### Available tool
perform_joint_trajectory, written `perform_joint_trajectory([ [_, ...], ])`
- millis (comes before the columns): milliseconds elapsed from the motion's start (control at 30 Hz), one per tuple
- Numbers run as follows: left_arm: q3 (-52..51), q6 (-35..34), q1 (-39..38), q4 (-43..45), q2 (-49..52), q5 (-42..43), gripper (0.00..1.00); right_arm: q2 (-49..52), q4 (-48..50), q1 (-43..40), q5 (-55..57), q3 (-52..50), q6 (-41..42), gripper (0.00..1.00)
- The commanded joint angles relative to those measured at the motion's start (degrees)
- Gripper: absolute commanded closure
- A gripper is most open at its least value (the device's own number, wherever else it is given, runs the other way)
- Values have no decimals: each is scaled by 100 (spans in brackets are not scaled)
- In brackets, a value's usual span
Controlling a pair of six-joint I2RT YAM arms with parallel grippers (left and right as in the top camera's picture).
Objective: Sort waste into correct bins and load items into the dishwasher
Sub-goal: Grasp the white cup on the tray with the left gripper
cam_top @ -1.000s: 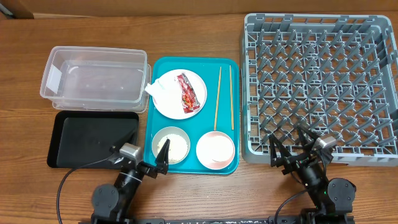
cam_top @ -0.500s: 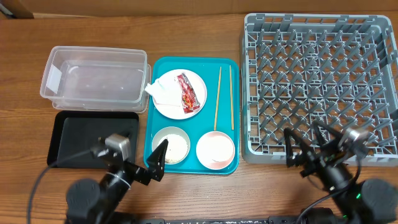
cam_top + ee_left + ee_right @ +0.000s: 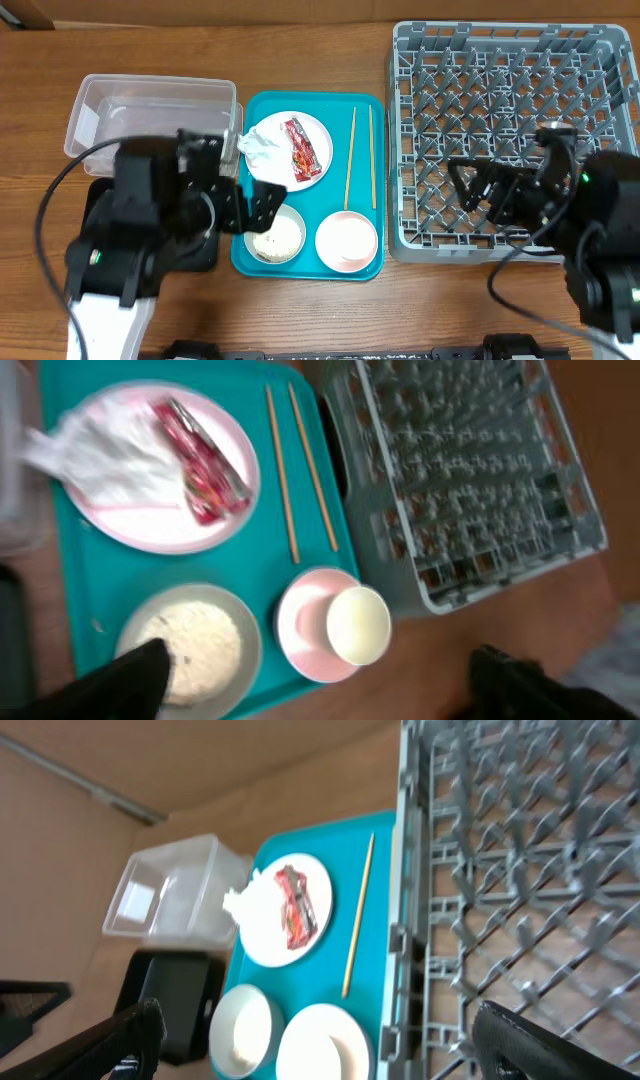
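Note:
A pink plate [image 3: 312, 168] on the teal tray holds the crumpled napkin [image 3: 262, 148] and red wrapper [image 3: 300, 150]. Two chopsticks [image 3: 350, 157] lie to its right. The grey metal bowl [image 3: 290, 240] holds rice [image 3: 200, 650]. The white cup [image 3: 358, 625] sits in the pink bowl [image 3: 347, 241]. My left gripper [image 3: 262, 208] is open and empty, raised over the metal bowl's left edge; it also shows in the left wrist view [image 3: 320, 690]. My right gripper [image 3: 485, 195] is open and empty above the front of the grey rack [image 3: 510, 90]; it also shows in the right wrist view [image 3: 325, 1040].
The clear tub [image 3: 150, 120] stands at the back left. The black tray [image 3: 95, 195] in front of it is mostly hidden under my left arm. The teal tray [image 3: 310, 262] lies between the bins and the rack.
Both arms have risen from the table's front edge and swung forward: the left over the black tray and metal bowl, the right over the rack's front.

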Motion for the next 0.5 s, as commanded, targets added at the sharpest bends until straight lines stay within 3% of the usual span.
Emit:
perform_joint_trajectory([
  [0, 59, -212, -527, -271, 675, 201, 20, 109, -20, -33, -315, 155, -68, 0],
  [133, -33, -688, -1582, -219, 1611, -1200, 29, 157, -98, -33, -313, 155, 52, 0],
  [367, -33, -1025, -2796, 542, 3040, -2033, 30, 157, -243, -33, -313, 155, 52, 0],
  [467, -33, -1342, -2894, 614, 3475, -2234, 39, 157, -317, -33, -313, 155, 52, 0],
])
